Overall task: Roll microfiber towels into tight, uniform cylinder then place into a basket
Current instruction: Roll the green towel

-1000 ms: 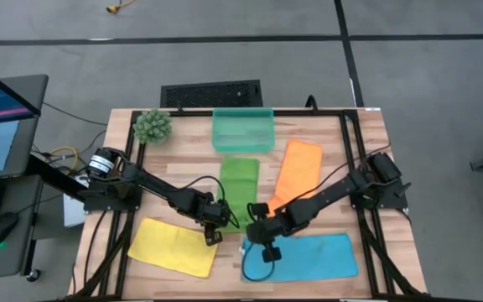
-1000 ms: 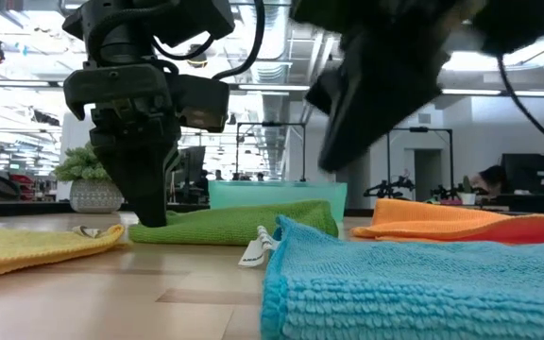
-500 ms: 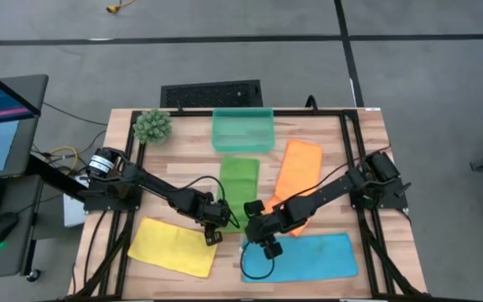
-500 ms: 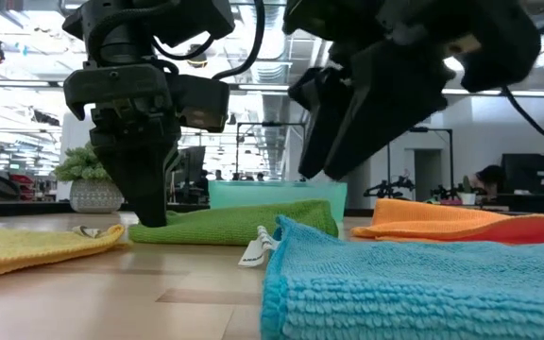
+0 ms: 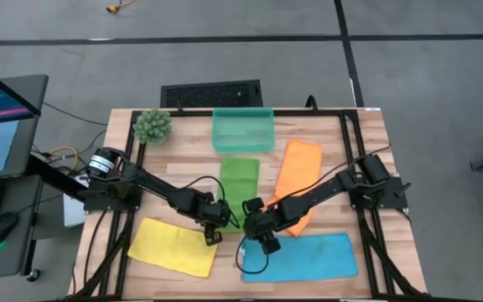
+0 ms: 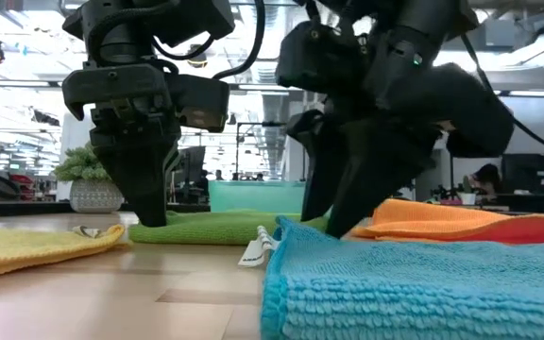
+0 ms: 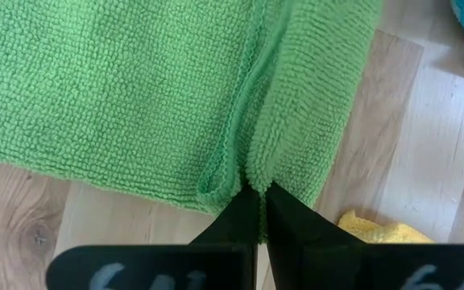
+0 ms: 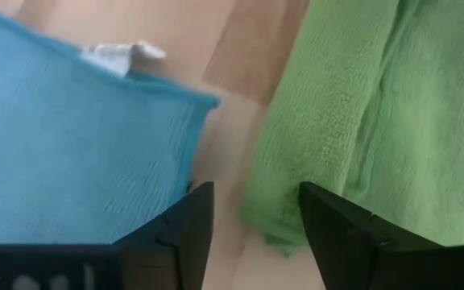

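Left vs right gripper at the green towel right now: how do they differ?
The left gripper is shut, pinching the near edge of the green towel; the right gripper is open, straddling a corner of that edge without gripping it. The left gripper's pinch has puckered the cloth into a fold, while the corner between the right gripper's fingers lies loose. In the high view the left sits at the towel's left corner, the right at its right. Both are low at the same near edge.
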Robot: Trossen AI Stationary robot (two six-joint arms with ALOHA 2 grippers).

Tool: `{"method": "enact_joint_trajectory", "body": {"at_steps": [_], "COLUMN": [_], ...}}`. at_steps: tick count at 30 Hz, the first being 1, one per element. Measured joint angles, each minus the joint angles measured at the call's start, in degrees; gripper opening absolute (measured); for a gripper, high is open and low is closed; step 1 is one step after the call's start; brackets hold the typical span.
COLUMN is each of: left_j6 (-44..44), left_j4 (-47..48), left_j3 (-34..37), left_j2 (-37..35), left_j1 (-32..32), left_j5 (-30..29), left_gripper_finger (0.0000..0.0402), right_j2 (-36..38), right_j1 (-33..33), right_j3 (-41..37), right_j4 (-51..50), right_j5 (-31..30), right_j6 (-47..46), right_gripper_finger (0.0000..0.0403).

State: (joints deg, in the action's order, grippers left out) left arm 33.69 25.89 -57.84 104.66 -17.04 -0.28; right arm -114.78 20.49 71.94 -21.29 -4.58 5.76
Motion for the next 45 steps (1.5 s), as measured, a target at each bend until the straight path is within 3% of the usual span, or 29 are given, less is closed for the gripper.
{"method": "enact_joint_trajectory", "body": {"at_steps": [8,18,25,30,35,45], "left_j6": [0.0,-3.6,-3.7,-4.0,-5.8,-13.3], "left_j4": [0.0,1.1,1.3,3.1,4.2,14.6], "left_j3": [0.0,-3.2,-3.5,-3.7,-4.0,-10.1], "left_j2": [0.0,0.4,0.4,0.3,0.2,0.2], "left_j1": [0.0,0.0,0.0,-0.3,-1.3,-3.6], "left_j5": [0.0,0.0,-0.2,-0.6,-1.6,-9.7], "left_gripper_finger": [0.0,0.0,0.0,0.0,0.0,0.0], "right_j2": [-0.7,-0.6,-0.6,-0.5,-0.5,-0.5], "right_j1": [-0.8,-2.0,-1.6,-1.7,-1.9,-1.9], "right_j3": [0.0,0.0,-0.1,-0.1,-0.1,-0.1], "right_j4": [-1.0,-0.3,0.6,0.9,1.1,1.2], "right_j5": [-1.9,-1.2,-0.2,3.1,4.9,5.9], "right_j6": [-2.1,-4.0,-6.0,-7.3,-8.0,-8.9], "right_gripper_finger": [0.018,0.0015,0.0036,0.0011,0.0015,0.0011]}}
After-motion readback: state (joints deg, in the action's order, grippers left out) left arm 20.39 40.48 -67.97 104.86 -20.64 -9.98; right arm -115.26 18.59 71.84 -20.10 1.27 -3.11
